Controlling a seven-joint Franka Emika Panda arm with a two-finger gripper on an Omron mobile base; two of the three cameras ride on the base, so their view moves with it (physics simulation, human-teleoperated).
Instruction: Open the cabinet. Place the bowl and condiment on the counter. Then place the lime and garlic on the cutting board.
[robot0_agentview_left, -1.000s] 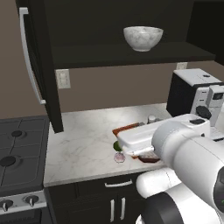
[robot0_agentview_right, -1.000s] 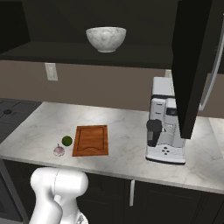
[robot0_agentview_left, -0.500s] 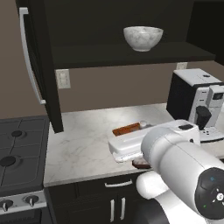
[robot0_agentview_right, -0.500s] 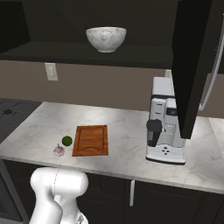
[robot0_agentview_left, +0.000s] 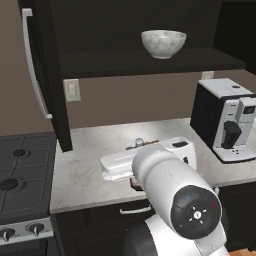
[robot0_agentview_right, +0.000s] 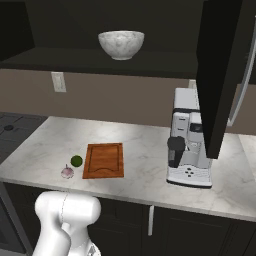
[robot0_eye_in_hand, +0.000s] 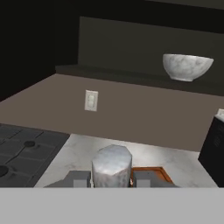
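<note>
While shelved, bowl (robot0_agentview_right: 121, 44) white, grey-marbled

Open marble bench (robot0_agentview_right: 140, 150) lies between the cutting board (robot0_agentview_right: 104, 160) and the coffee machine (robot0_agentview_right: 190, 145), which blocks the right end. The swung-out cabinet door (robot0_agentview_right: 222, 70) hangs partly in front of that machine. The bowl (robot0_agentview_right: 121, 44) sits alone on the cabinet shelf (robot0_agentview_right: 60, 62), with free shelf either side.

Two rear base views flanking the arm, sharing counter (robot0_agentview_right: 145, 160) and bowl (robot0_agentview_left: 163, 43); low, near hand view.
</note>
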